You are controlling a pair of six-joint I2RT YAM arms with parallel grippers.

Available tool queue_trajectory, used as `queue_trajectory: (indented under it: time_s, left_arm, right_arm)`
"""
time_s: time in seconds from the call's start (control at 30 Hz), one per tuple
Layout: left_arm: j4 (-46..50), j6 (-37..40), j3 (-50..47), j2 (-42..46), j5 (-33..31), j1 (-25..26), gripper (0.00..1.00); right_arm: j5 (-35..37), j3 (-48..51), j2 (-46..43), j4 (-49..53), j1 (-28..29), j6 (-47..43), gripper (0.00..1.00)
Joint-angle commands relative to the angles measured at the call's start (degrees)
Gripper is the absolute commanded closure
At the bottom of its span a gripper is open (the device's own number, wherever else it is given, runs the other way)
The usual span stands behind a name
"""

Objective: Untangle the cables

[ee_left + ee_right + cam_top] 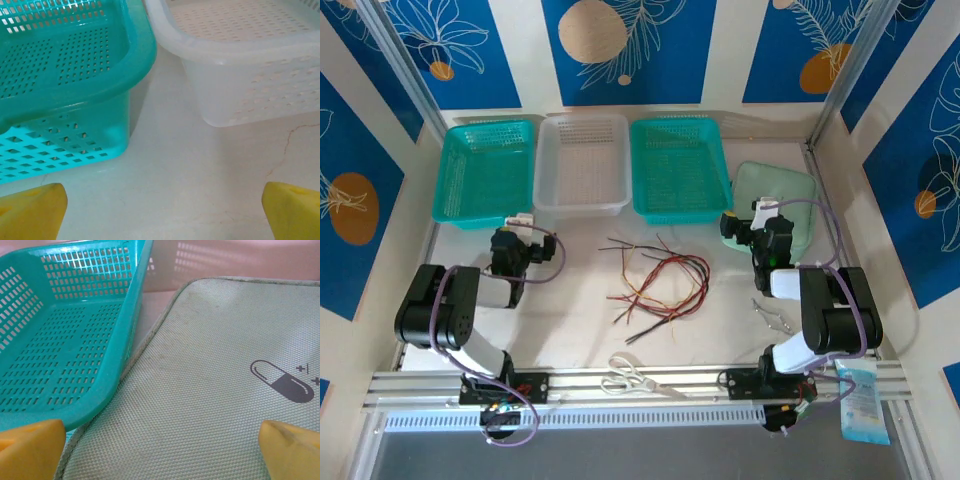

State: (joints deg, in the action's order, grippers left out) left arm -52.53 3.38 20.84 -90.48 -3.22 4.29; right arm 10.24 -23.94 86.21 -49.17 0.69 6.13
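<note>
Cables (660,283): loose tangle of red, black and yellowish-tan strands, lying flat mid-worktop (570,320) between the two arms. Placed in front of the white basket (582,165) and the right teal basket (678,168). Strands crossing one another, ends splaying left and toward the near edge. Well apart from both sets of fingers, touched by neither.

Left fingers (31,212): spread wide, yellow tips at opposite lower corners of the left wrist view. Only bare worktop between them. Holding nothing, touching nothing. Pointed at the gap between the left teal basket (65,75) and the white basket, near the front walls of both. Seen from above, just in front of the left teal basket's near right corner.

Right fingers (292,450): likewise spread wide, yellow tips at the two lower corners of the right wrist view. Nothing pinched. Positioned over a pale green pouch (210,390) with a fine woven texture and a dark pill symbol (284,382). Contact with the pouch not discernible. Right teal basket just beside the pouch's left edge.

Elsewhere on the worktop:
- scissors (635,380) at the near edge, in front of the cables and apart from them
- small metal item (770,315) beside the right arm, kind not discernible
- blue-and-white packet (860,400) at the near right corner
</note>
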Motion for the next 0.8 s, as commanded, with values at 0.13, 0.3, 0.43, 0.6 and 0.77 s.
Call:
queue_trajectory:
  time_s: [0.13,0.3,0.43,0.6,0.77]
  left_arm:
    - [-1.52,0.14,0.51,0.93,-0.03,0.36,0.01]
    - [-1.27,-0.33,0.67,0.85,-1.19,0.28,0.01]
    - [-1.61,-0.83,0.51,0.83,-2.22,0.19,0.01]
    - [-1.6,-0.89,0.52,0.9,-2.49,0.19,0.01]
    - [-1.65,-0.96,0.45,0.87,-2.48,0.18,0.01]
  right_arm:
    - [-1.1,0.31,0.82,2.37,0.0,0.2,0.01]
    - [-1.1,0.36,0.88,2.32,0.0,0.2,0.01]
    - [-1.18,0.3,0.87,2.35,0.0,0.2,0.01]
    - [-1.19,0.3,0.88,2.39,0.01,0.2,0.01]
    - [-1.26,0.41,0.8,2.27,-0.01,0.31,0.01]
